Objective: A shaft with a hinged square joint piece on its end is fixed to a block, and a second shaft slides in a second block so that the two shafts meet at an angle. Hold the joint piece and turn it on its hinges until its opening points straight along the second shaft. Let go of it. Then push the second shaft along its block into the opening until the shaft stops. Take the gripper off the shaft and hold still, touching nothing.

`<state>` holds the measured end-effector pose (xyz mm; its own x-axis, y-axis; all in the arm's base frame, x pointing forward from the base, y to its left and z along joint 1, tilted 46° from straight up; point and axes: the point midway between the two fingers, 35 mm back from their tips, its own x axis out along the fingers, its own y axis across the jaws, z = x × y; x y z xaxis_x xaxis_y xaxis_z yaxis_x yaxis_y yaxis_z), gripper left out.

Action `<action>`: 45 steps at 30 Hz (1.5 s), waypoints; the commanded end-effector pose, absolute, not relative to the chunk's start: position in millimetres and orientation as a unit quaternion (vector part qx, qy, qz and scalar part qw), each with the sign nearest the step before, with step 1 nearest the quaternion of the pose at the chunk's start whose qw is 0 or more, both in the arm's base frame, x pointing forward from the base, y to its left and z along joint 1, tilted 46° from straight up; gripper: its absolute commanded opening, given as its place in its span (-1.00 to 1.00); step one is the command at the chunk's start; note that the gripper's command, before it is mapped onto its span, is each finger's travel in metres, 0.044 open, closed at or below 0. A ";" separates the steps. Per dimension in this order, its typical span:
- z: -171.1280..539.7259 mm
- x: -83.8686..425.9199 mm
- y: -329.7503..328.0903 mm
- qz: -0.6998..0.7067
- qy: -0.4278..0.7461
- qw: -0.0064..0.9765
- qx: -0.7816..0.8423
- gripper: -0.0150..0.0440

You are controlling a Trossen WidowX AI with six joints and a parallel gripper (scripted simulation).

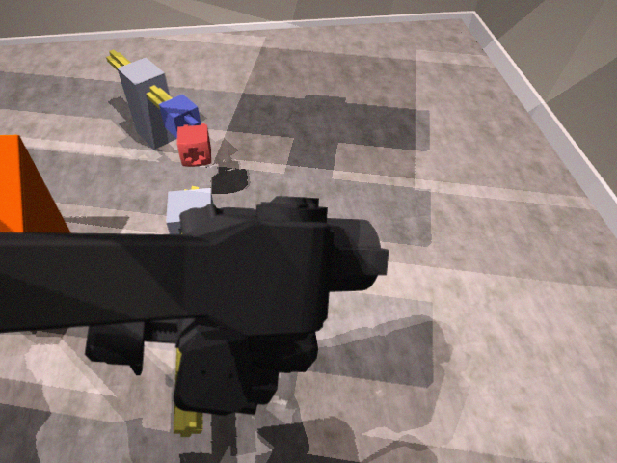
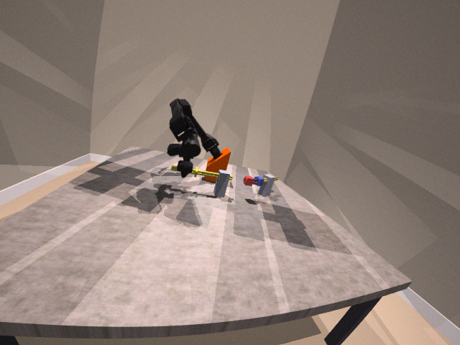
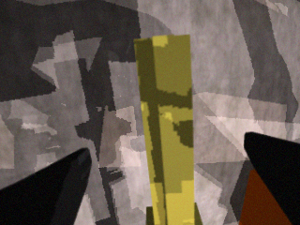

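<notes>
The red joint piece (image 1: 193, 133) (image 2: 248, 180) hangs from the blue hinge part (image 1: 179, 106) (image 2: 259, 181) on the first yellow shaft (image 1: 158, 95), fixed in the far grey block (image 1: 141, 95) (image 2: 266, 185). Its cross-shaped opening faces the second grey block (image 1: 189, 202) (image 2: 221, 183). The second yellow shaft (image 1: 188, 422) (image 2: 204, 172) (image 3: 173, 70) passes through that block; its short tip stands apart from the red piece. My gripper (image 3: 167, 148) is open, its fingers on both sides of the long end of the second shaft, with gaps showing. In the top view the arm hides the shaft's middle.
The orange base (image 1: 10, 184) (image 2: 219, 165) stands beside the second block. The black arm (image 1: 258, 279) (image 2: 180, 118) reaches over the second shaft. The far block and joint stand beyond the second block. The tabletop (image 1: 523, 299) (image 2: 167, 259) carries shadows.
</notes>
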<state>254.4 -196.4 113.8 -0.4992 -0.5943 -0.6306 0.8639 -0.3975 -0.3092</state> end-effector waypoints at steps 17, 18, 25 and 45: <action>97.0 240.3 -212.7 -0.810 0.310 0.449 0.215 0.82; 97.0 240.3 -212.7 -0.810 0.310 0.449 0.215 0.73; 97.0 240.3 -212.7 -0.810 0.310 0.449 0.215 0.11; 97.0 240.3 -212.7 -0.810 0.310 0.449 0.215 -0.21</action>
